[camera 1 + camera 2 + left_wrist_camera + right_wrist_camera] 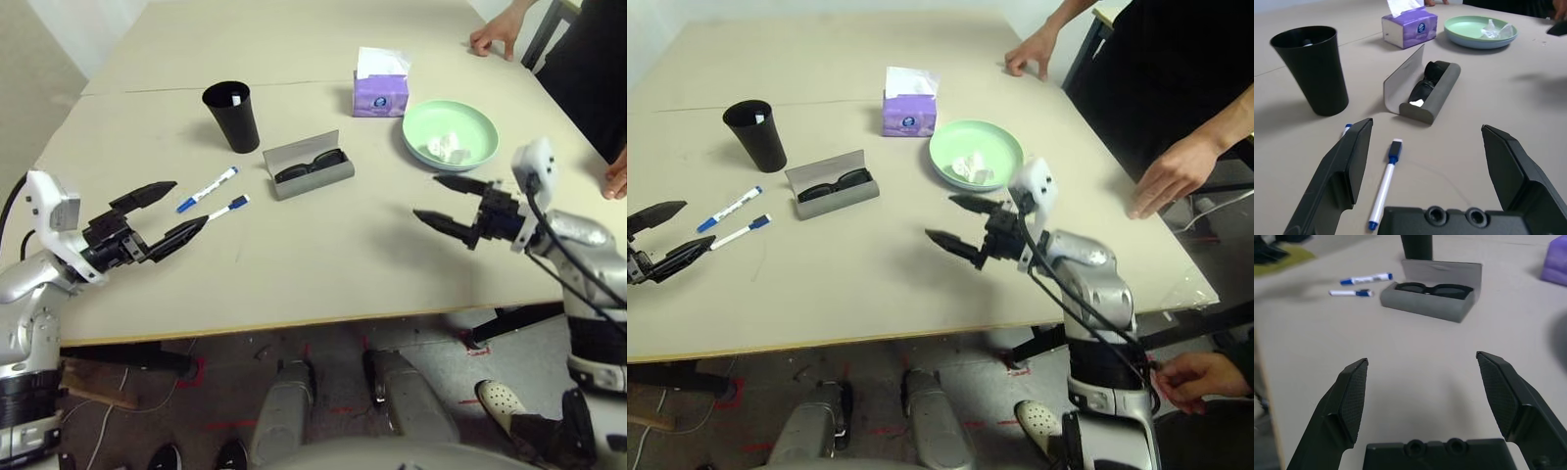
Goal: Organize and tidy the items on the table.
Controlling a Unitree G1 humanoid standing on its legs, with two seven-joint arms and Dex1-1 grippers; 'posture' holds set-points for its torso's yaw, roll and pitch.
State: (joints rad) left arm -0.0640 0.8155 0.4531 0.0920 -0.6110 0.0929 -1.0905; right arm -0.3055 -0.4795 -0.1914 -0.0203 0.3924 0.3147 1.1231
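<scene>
Two white blue-capped markers lie side by side on the table, just ahead of my open left gripper. A tall black cup stands beyond them. The grey glasses case lies open with the black sunglasses inside. A green plate sits stacked on a pale blue plate and holds a crumpled piece of clear plastic. My right gripper hovers open just in front of the plates, holding nothing.
A purple tissue box stands behind the plates. A person stands at the far right, with one hand on the table's right edge and another hand near my right arm. A seam line crosses the tabletop.
</scene>
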